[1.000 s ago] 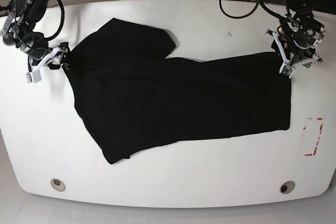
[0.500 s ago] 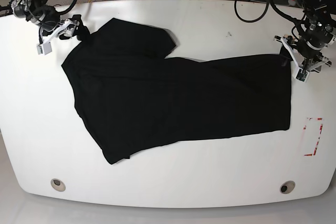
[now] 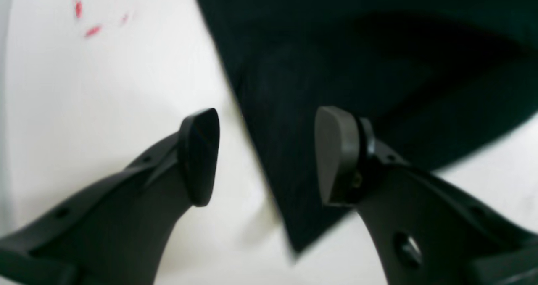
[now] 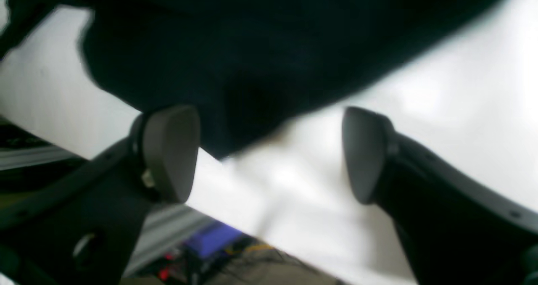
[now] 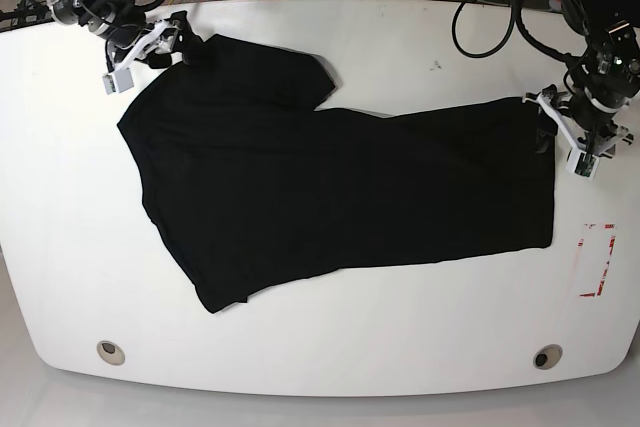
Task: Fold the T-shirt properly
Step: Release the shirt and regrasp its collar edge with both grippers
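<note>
The black T-shirt [image 5: 330, 187] lies spread flat across the white table [image 5: 330, 347], with one sleeve [image 5: 300, 72] pointing to the far side. My right gripper [image 5: 155, 52] hovers open at the shirt's far left corner. In the right wrist view its fingers [image 4: 168, 150] stand wide apart below the dark cloth [image 4: 252, 45], with nothing between them. My left gripper [image 5: 562, 137] is open just off the shirt's right edge. In the left wrist view a pointed corner of the shirt [image 3: 294, 159] lies under the gap between the fingers [image 3: 336, 154], ungripped.
A red-marked rectangle [image 5: 597, 260] is on the table at the right, also seen as red marks [image 3: 90, 24]. Two round holes [image 5: 111, 351] [image 5: 547, 356] sit near the front edge. Cables [image 5: 470, 7] run along the back.
My right gripper has moved from the shirt's left corner to the far side and right. The left gripper has drifted slightly right. The shirt's left corner settled flat.
</note>
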Controlling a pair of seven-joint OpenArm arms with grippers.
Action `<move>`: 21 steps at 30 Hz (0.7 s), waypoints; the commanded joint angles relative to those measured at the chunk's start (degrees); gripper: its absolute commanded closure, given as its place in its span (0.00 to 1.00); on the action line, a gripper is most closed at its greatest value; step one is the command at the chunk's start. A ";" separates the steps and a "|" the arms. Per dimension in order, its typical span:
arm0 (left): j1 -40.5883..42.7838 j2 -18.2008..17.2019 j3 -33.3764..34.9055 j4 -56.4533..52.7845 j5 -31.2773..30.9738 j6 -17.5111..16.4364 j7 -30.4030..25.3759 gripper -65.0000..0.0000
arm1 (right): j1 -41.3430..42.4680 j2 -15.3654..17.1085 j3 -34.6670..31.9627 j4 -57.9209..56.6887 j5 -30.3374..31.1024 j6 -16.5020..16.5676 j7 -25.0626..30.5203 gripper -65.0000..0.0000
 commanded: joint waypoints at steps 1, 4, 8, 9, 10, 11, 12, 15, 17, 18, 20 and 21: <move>-2.51 -0.39 1.55 -5.34 -0.96 0.12 -1.31 0.47 | -0.21 -0.59 -1.49 0.14 -1.14 -0.40 -1.37 0.24; -3.47 -0.74 3.49 -8.86 -0.96 0.12 -1.57 0.47 | 0.05 -0.77 -4.30 0.14 -1.14 -0.40 -1.29 0.24; -3.21 -0.66 4.01 -11.76 0.45 0.12 -5.26 0.47 | 0.14 -2.17 -5.88 0.14 -1.14 -2.07 -1.11 0.24; -3.21 -0.48 4.19 -12.55 1.76 0.12 -6.05 0.47 | 0.14 -2.70 -6.15 0.14 -1.14 -3.22 -0.67 0.24; -3.21 -0.48 4.72 -13.52 3.17 0.12 -6.76 0.47 | 0.14 -2.97 -6.15 0.14 -1.14 -4.10 -0.06 0.24; -3.21 -0.48 5.42 -14.66 5.19 0.12 -7.72 0.47 | 0.14 -3.23 -6.23 0.14 -1.14 -5.15 0.91 0.24; -3.21 -0.48 5.86 -15.63 6.51 0.12 -8.69 0.48 | 0.14 -3.32 -6.23 0.05 -1.14 -5.77 1.70 0.26; -3.21 -0.39 6.39 -17.83 8.62 0.12 -10.89 0.48 | 0.14 -3.40 -6.23 0.05 -1.14 -5.94 2.93 0.47; -3.12 -0.39 6.30 -18.80 8.88 0.12 -11.42 0.48 | 0.14 -3.40 -6.23 0.05 -1.14 -5.94 3.11 0.67; -3.12 -0.57 6.30 -19.41 8.97 0.12 -11.42 0.48 | 0.14 -3.40 -6.23 0.05 -1.14 -5.94 3.11 0.79; -3.12 -0.74 6.21 -20.03 9.06 0.12 -11.42 0.48 | 0.31 -3.32 -6.23 0.05 -1.14 -5.85 3.20 0.96; -3.12 -0.74 6.12 -20.03 9.15 0.12 -11.42 0.48 | 0.49 -3.14 -6.23 0.14 -0.96 -5.85 3.20 1.00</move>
